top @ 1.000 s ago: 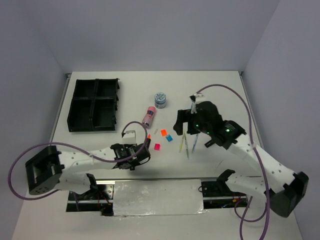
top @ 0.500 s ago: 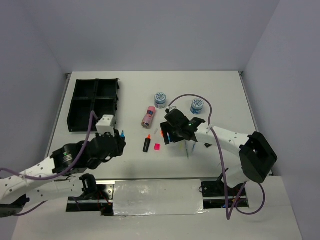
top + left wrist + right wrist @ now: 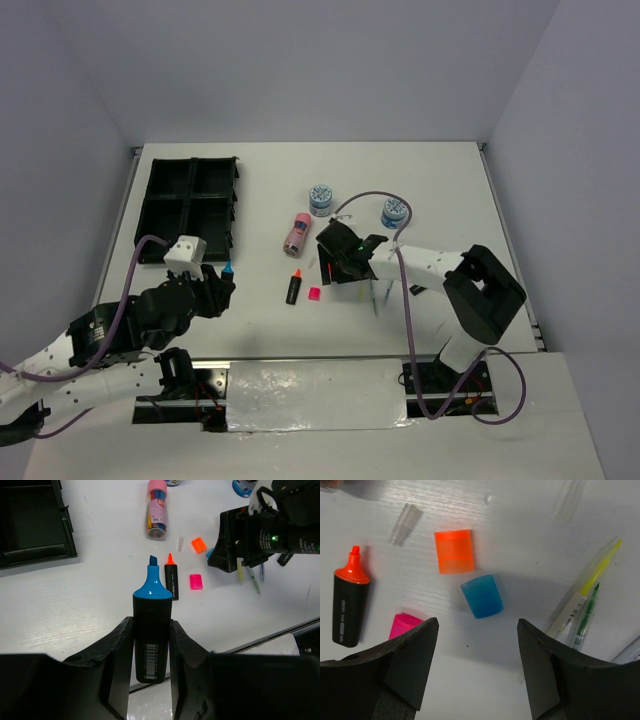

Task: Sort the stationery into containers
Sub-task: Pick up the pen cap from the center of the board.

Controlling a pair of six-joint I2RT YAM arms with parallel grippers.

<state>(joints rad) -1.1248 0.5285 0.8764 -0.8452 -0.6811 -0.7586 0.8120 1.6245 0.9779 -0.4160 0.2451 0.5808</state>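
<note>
My left gripper (image 3: 151, 626) is shut on a black marker with a blue tip (image 3: 152, 587), held off the table right of the black organiser tray (image 3: 190, 212). My right gripper (image 3: 477, 625) stands open low over the table, with a loose blue cap (image 3: 481, 596) just ahead of its jaws. Around that cap lie an orange cap (image 3: 454, 551), a pink cap (image 3: 406, 625) and a black marker with an orange tip (image 3: 350, 602). Thin yellow-green pens (image 3: 585, 597) lie to the right. A pink tube (image 3: 297, 233) and two blue-white tubs (image 3: 320, 198) (image 3: 395, 212) sit further back.
Two small clear caps (image 3: 405, 517) (image 3: 568, 500) lie on the white table beyond the coloured caps. The tray's compartments (image 3: 30, 525) look empty where I can see them. The right arm's body (image 3: 480, 295) bends over the table's right side.
My left gripper has lifted the blue-tipped marker and carried it left, nearer the tray. My right gripper swung left from the pens to the loose caps, and its jaws narrowed a little.
</note>
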